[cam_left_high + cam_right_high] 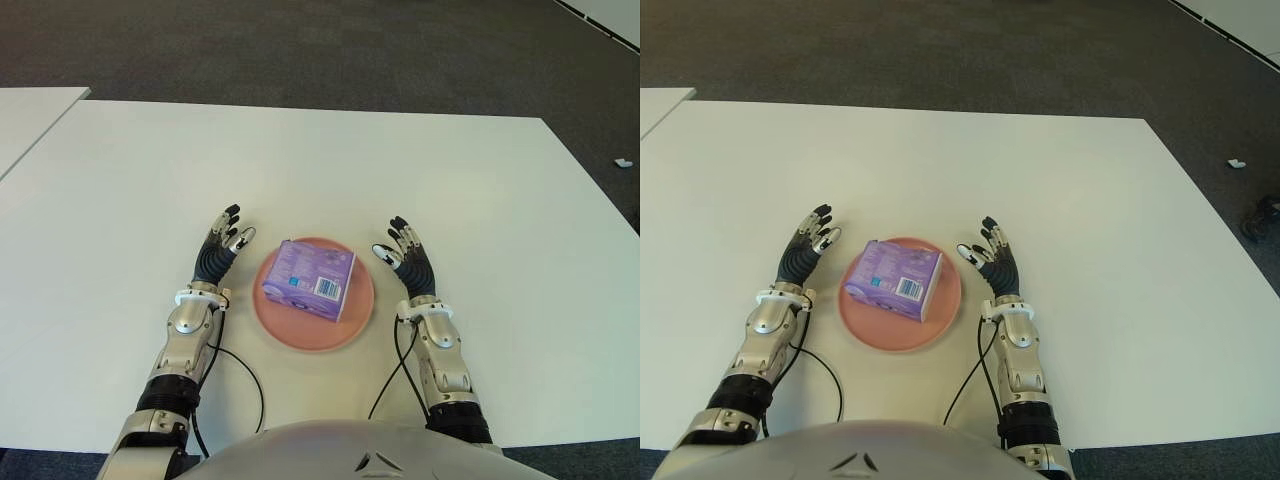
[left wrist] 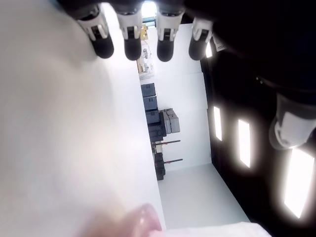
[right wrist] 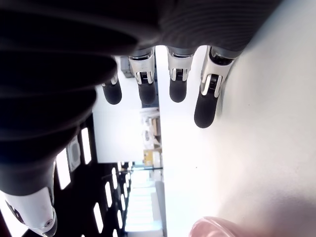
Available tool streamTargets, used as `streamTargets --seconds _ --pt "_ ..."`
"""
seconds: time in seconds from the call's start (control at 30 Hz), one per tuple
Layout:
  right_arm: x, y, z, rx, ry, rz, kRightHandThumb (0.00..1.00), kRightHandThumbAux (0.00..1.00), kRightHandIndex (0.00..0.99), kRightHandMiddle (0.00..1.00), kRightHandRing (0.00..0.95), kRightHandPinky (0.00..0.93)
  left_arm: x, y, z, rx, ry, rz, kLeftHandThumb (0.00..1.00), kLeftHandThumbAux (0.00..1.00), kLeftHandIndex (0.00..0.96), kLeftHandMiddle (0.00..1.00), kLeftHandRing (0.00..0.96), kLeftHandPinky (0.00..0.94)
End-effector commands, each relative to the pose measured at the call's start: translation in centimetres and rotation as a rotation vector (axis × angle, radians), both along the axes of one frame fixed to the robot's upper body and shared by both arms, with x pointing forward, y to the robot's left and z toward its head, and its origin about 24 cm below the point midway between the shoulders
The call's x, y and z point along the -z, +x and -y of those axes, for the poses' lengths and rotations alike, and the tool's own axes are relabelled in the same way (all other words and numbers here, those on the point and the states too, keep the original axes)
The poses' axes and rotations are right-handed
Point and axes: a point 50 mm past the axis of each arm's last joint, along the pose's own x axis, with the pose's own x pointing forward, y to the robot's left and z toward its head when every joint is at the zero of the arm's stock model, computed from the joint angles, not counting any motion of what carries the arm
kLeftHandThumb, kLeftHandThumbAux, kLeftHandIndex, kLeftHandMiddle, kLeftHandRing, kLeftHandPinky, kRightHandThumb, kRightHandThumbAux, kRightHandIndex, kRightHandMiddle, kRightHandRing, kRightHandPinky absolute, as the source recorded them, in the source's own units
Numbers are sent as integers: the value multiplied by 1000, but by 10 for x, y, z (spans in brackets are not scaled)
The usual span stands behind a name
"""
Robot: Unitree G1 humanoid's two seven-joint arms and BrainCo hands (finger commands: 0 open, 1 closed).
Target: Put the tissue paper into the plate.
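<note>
Both hands, left hand and right hand, flank the round pink plate with fingers spread and empty, the purple tissue-paper pack already inside, so only withdrawal seems needed.

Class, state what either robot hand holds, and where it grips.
Nothing: left hand and right hand are open beside the plate holding the tissue pack.

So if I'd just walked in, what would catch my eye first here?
Probably the purple tissue pack lying on the pink plate near the robot's edge of the white table. Next, the two robot hands flanking the plate, left hand and right hand, fingers spread and holding nothing.
</note>
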Motion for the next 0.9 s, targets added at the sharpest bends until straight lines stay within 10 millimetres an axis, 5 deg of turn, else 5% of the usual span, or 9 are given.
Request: streamTargets --seconds 0.03,0.9 --pt "25 -14 2 16 21 -138 64 680 0 0 0 52 42 -40 0 2 -16 -287 0 448 0 0 0 0" --pt "28 -10 4 27 28 -138 74 687 0 0 0 48 34 -37 1 -63 -46 -278 0 447 0 0 0 0"
